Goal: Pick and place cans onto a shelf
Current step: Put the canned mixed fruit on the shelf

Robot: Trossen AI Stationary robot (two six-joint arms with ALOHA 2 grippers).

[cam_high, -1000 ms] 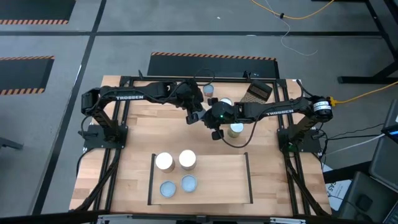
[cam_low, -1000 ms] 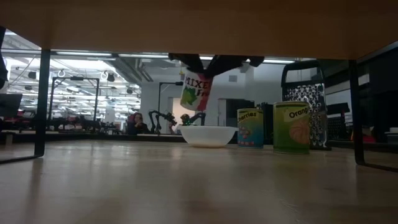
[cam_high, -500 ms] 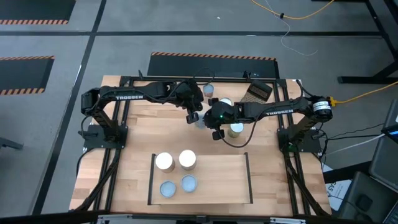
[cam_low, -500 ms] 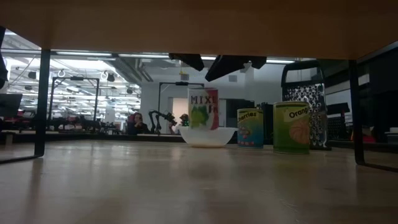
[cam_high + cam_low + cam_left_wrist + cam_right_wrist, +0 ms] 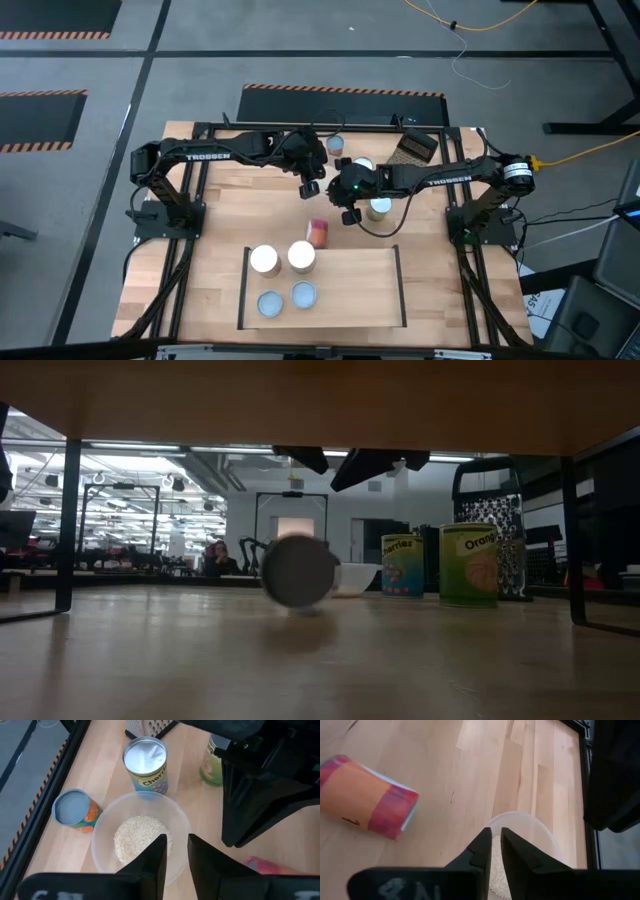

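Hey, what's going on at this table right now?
Two robot arms are loading cans onto a shelf, which holds four. One can lies on its side on the table just behind the shelf, held by neither arm. The left gripper and right gripper hang above the bowl of grains, both empty.

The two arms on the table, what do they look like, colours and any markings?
Both the left arm and the right arm are matte black with white TROSSEN lettering. Each ends in two flat dark fingers. The right arm shows a small green light.
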